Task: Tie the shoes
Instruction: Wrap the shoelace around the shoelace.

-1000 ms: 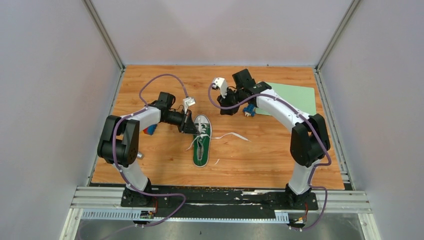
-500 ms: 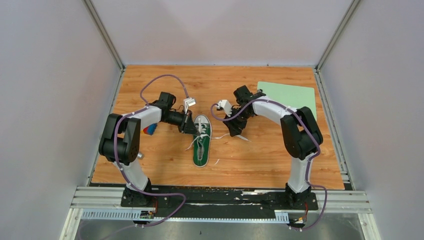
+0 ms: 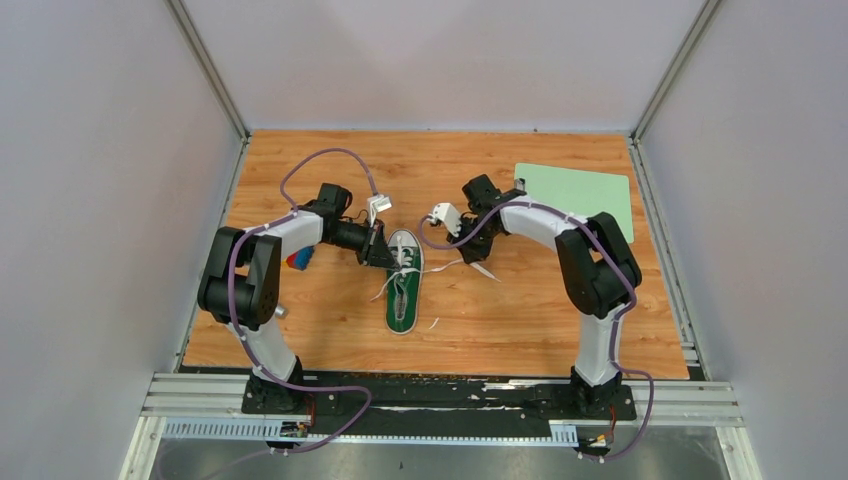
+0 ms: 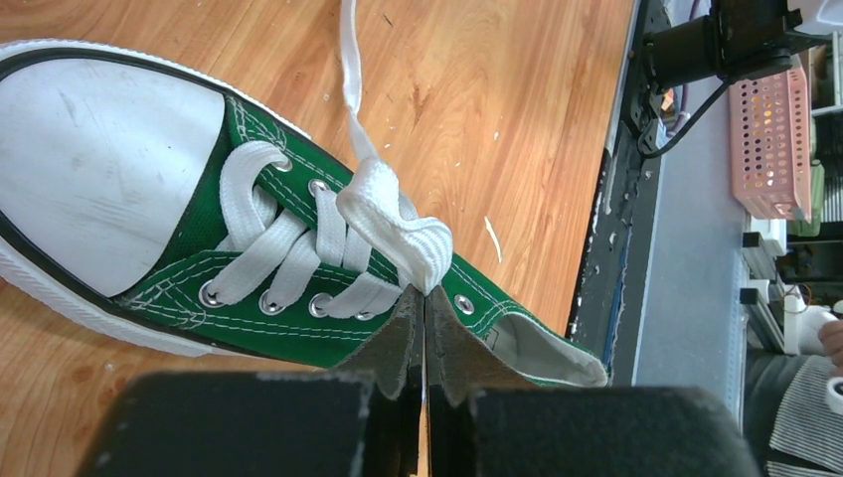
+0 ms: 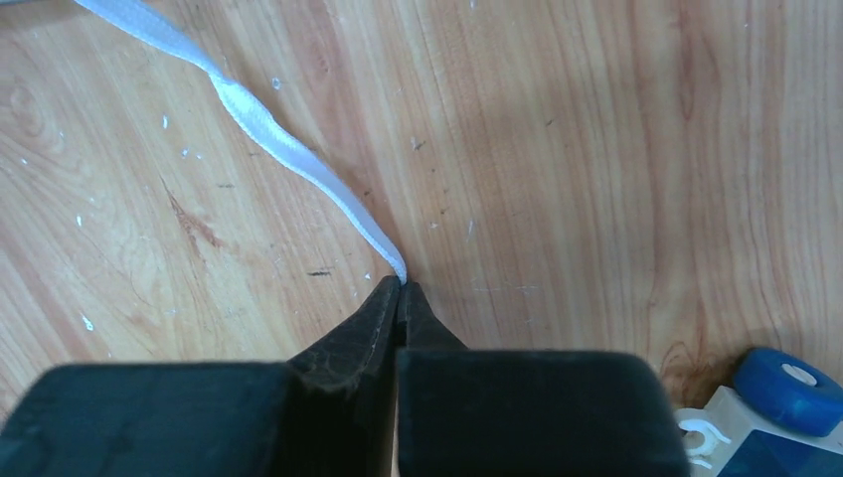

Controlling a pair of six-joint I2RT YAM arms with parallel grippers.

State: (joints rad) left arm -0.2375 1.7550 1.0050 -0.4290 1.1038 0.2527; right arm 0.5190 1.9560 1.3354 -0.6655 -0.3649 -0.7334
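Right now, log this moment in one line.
left gripper: shut on bunched lace | right gripper: shut on lace tail | sneaker: on table, untied

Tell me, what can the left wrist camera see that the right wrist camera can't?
Only left wrist: the green sneaker, its white toe cap, and the left gripper shut on bunched lace. Only right wrist: the right gripper pinching a lace end, plus a blue part in the corner. Both show the wooden table and jaws shut on lace.
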